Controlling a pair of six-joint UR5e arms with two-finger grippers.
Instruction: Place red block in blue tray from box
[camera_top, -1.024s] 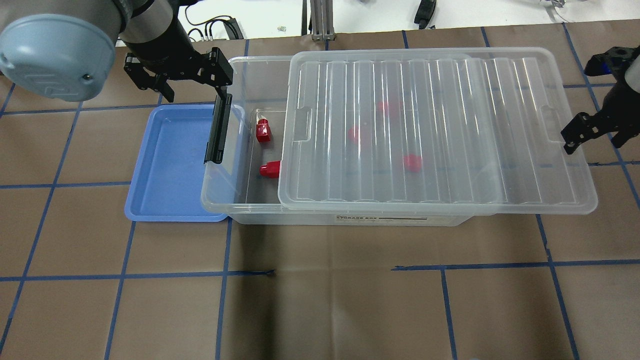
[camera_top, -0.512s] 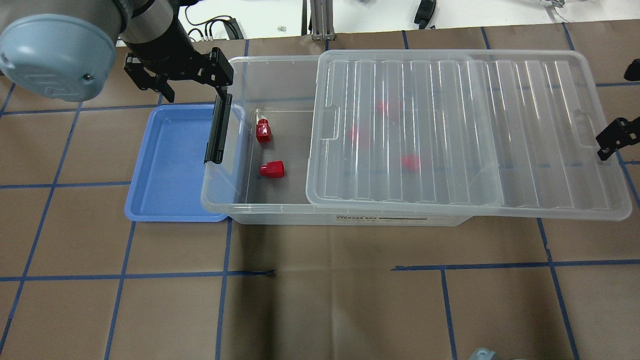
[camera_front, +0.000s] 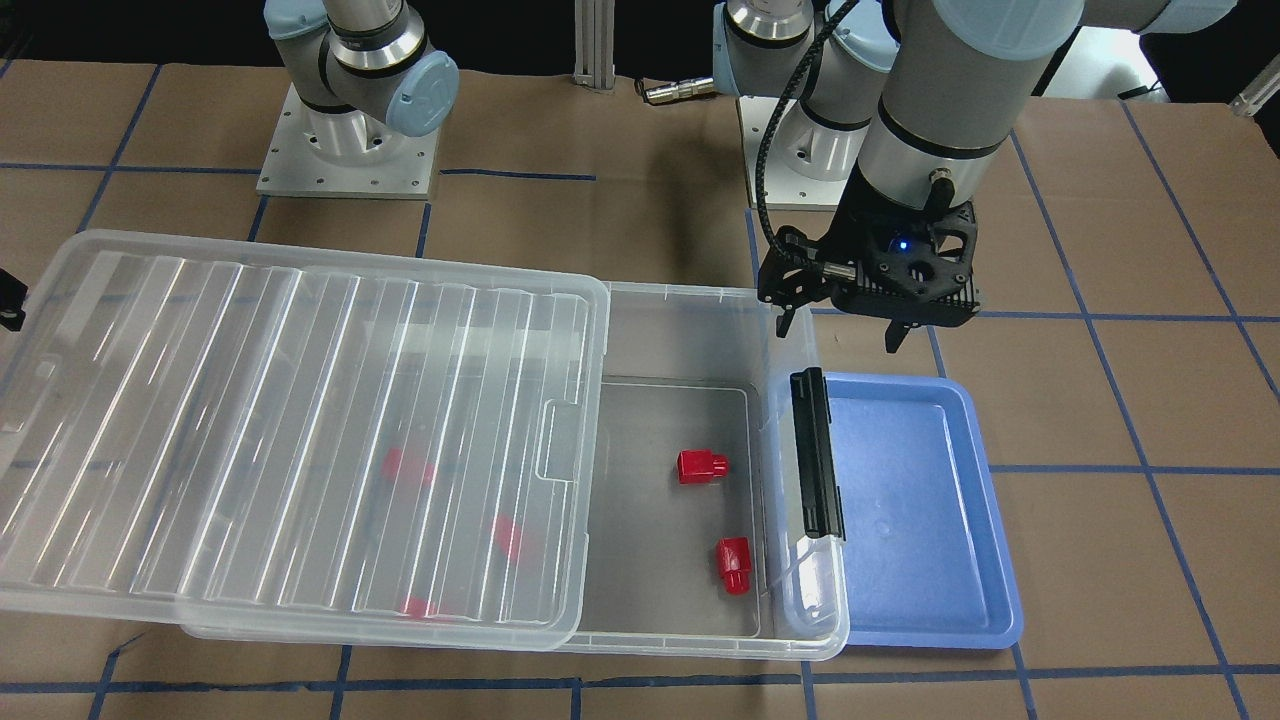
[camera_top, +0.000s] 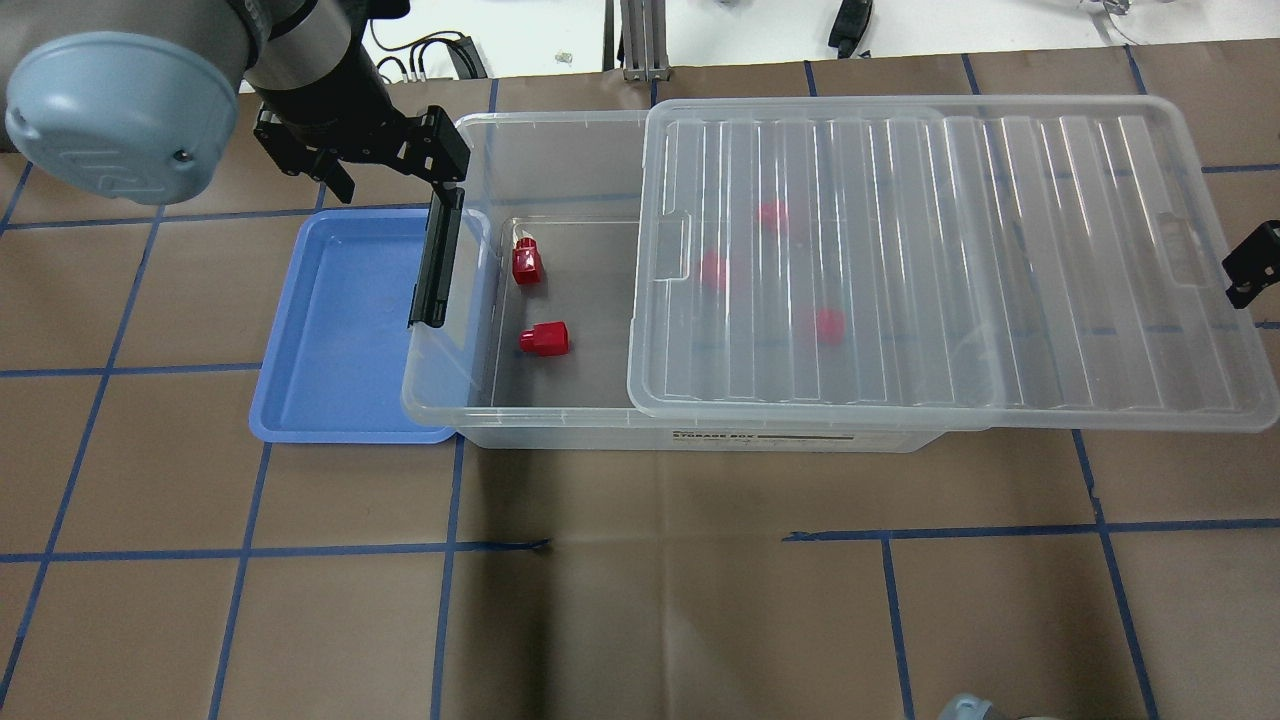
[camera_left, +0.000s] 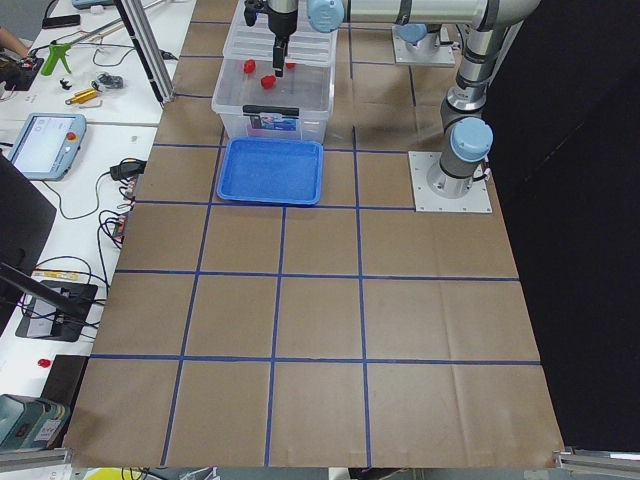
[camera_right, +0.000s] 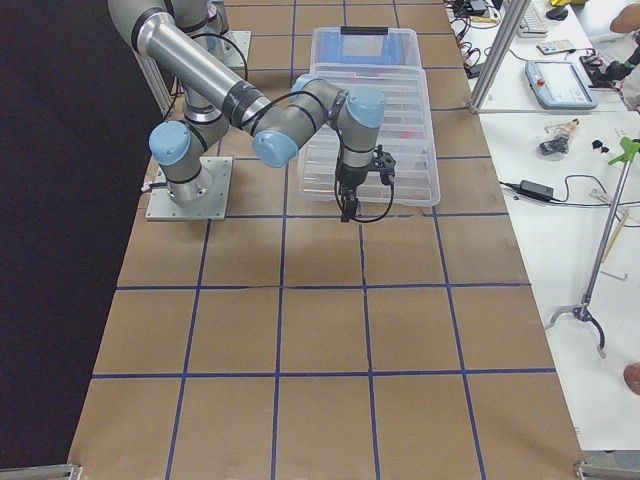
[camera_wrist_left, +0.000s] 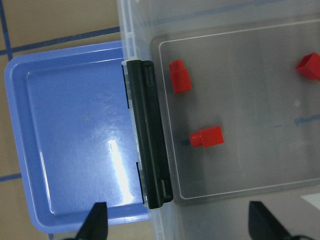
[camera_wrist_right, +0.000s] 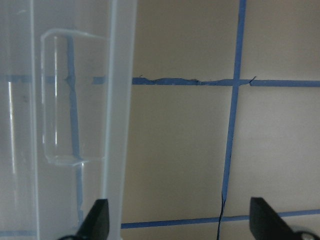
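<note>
While the lid (camera_top: 950, 260) sat offset to the right, overhanging the box (camera_top: 600, 430), the box's left end lay uncovered. One red block (camera_top: 527, 262) lay on the floor there, with a second (camera_top: 544, 339) nearer. Three more showed blurred under the lid. The blue tray (camera_top: 340, 330) sat against the box's left end, by the black latch (camera_top: 437, 260). Left jaws released, empty, above the tray's far edge. Right jaws spread, empty, just off the lid's right end.

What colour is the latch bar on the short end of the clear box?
The latch bar is black, seen best in the left wrist view.
</note>
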